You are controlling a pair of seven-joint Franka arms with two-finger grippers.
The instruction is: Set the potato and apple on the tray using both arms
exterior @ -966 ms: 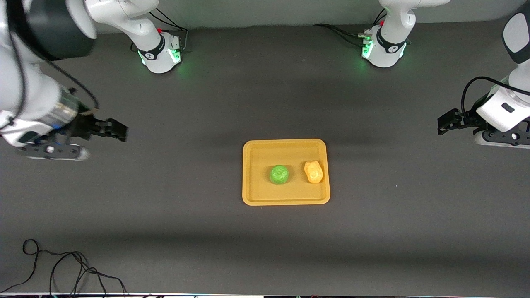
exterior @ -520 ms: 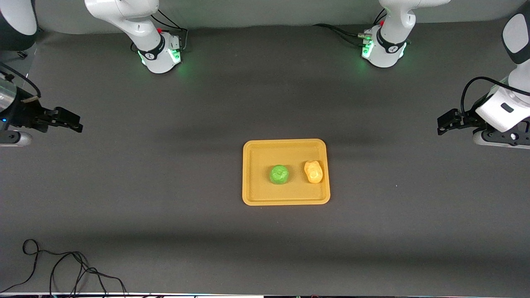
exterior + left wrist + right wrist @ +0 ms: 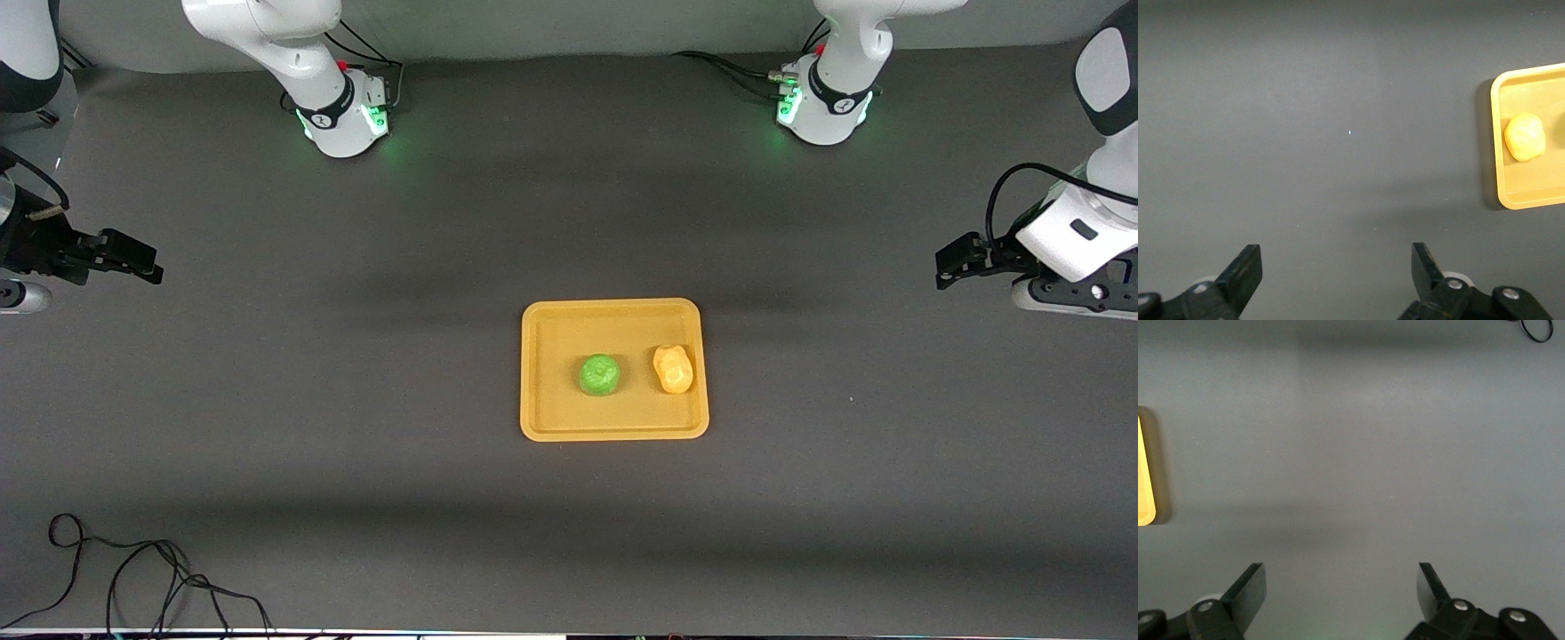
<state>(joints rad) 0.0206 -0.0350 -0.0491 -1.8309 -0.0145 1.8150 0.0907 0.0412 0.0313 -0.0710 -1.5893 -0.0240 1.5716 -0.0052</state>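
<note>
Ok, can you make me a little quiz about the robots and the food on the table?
1. True or false: the apple and the potato both lie on the tray.
2. Which lies nearer the left arm's end of the table, apple or potato?
3. Are the left gripper and right gripper holding anything?

Key
1. True.
2. The potato.
3. No. Both are open and empty, over bare table at their own ends.
</note>
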